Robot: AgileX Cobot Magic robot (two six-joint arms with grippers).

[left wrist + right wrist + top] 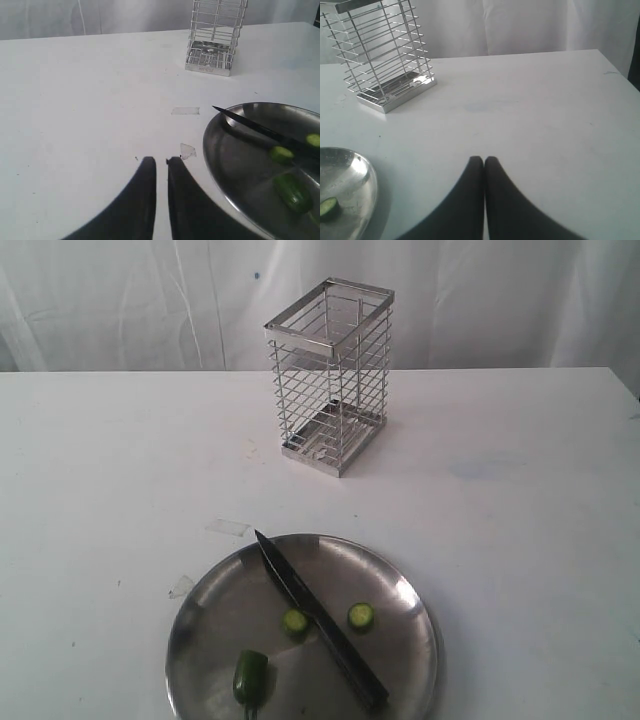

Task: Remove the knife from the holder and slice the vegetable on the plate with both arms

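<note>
Hand (484, 159) (right) above table (545, 110), fingers (472, 182) together

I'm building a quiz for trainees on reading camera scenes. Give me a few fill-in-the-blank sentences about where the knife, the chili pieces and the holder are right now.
1. The knife lies on the ____.
2. The wire holder contains ____.
3. ____ round slices lie beside the knife, one on each side.
4. The right claw is ____ and holds nothing.

Missing words: plate; nothing; two; shut.
</note>
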